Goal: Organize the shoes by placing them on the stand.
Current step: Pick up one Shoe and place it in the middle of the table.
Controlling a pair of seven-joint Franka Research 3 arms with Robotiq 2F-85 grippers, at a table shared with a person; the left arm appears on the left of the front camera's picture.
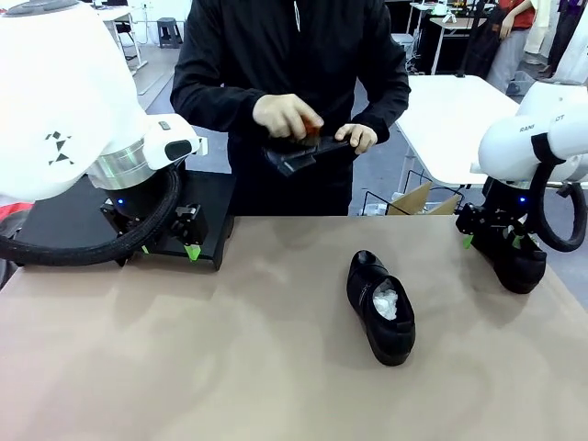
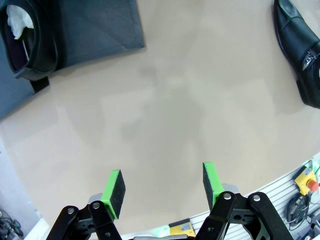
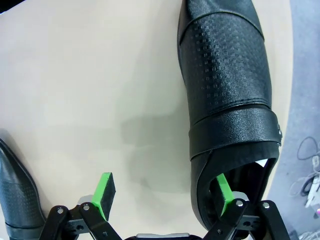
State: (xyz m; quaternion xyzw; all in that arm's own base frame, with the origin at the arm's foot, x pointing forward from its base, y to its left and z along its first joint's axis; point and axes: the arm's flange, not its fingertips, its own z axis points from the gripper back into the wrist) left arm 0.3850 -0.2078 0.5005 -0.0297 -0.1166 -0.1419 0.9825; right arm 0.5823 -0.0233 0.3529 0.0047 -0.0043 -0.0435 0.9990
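Quick rundown: the stand (image 1: pixel 209 207) sits at the far left corner of the surface (image 1: pixel 184 367). In the left wrist view there's one racked shoe (image 2: pixel 31 47) lying on its dark top, with crumpled white paper poking out of the opening. The left end effector (image 1: pixel 168 250) hangs just over the stand's near edge with its fingers spread apart and nothing between the green pads, just bare tan surface under them. The centre shoe (image 1: pixel 381 308) lies on its own around the middle of the surface, running roughly far-to-near, glossy black with white paper in it too, well apart from the stand and from both arms. Over by the right edge, toward the far side, the right shoe (image 1: pixel 520 262) stands on its sole. The right wrist view shows its dotted embossed upper and a strap across the top. The right end effector (image 1: pixel 491 241) is down on that shoe with its fingers wide: one green pad is dipped inside the opening, the other is outside on the surface, so they straddle the side wall without squeezing it. At the far edge a person (image 1: pixel 294 55) in a black top has a held shoe (image 1: pixel 299 154) in both hands, up off the surface.
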